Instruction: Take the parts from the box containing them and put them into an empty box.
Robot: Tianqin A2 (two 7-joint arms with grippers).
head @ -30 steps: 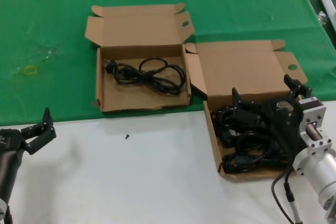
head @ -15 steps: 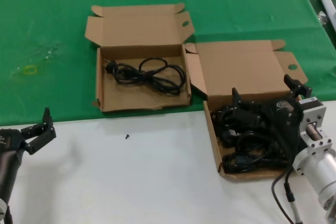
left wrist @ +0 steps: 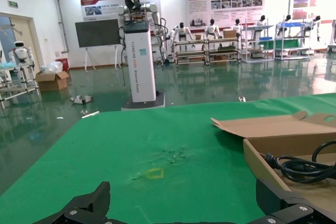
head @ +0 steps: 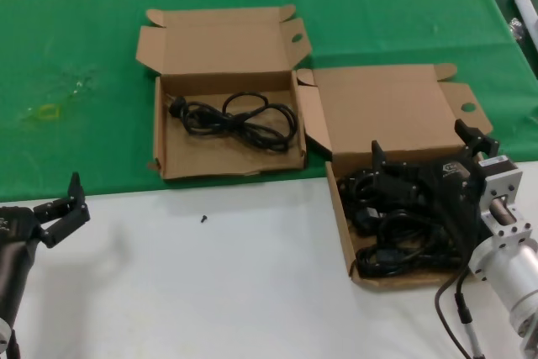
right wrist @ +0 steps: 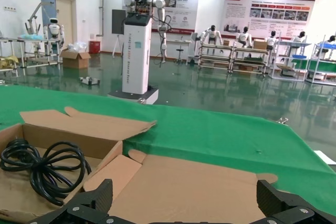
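Observation:
The neat-fronted box [head: 340,224] at the right holds several black coiled cords [head: 395,245], its lid [head: 387,107] folded back. My right gripper [head: 420,142] hangs over this box, open and empty; in the right wrist view [right wrist: 184,198] the lid [right wrist: 199,187] lies between its jaws. The wavy-fronted box [head: 231,168] at the middle left holds one cord [head: 235,117], which also shows in the right wrist view [right wrist: 42,169]. My left gripper [head: 65,206] is parked open at the lower left [left wrist: 184,205], with that box [left wrist: 262,163] and its cord [left wrist: 307,166] beside it.
The right box straddles the edge between the green cloth [head: 84,39] and the white table [head: 210,292]. A small black screw [head: 203,219] lies on the white table. A yellow ring mark [head: 48,112] is on the cloth at the left.

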